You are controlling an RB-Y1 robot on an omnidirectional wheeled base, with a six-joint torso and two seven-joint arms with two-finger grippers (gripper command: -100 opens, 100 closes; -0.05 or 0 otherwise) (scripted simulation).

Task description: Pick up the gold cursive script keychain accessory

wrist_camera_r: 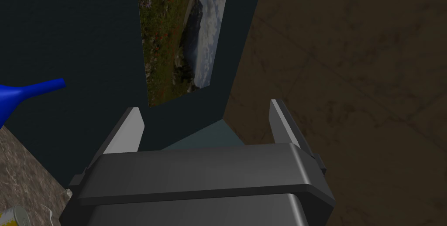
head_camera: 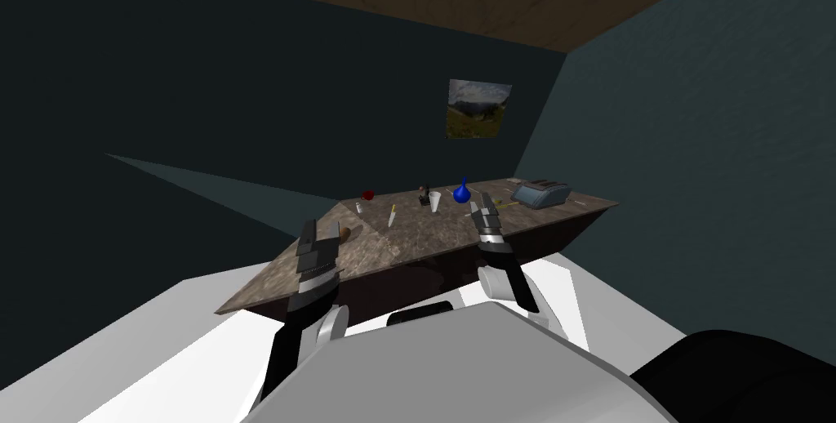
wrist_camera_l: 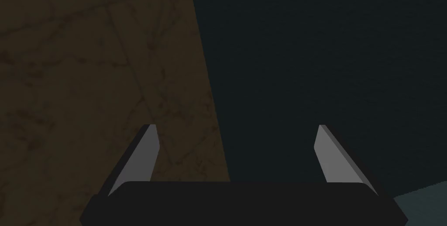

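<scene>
Left jaws released, empty, above left end of surface [head_camera: 408,248]; brown lump [head_camera: 346,234] just beside. Right jaws released, empty, above near edge toward right end. Beyond: white cup [head_camera: 435,202], blue flask [head_camera: 462,193] by far edge. Keychain [head_camera: 512,205]: faint yellow streak between right jaws and grey box [head_camera: 540,193] at right end; shape too small to tell. Picture [wrist_camera_r: 183,44] on wall behind.

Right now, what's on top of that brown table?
A blue vase, a white cup, a small red thing and a grey machine stand on the table. The right gripper hides a bit of tabletop, so anything there can't be seen.
</scene>
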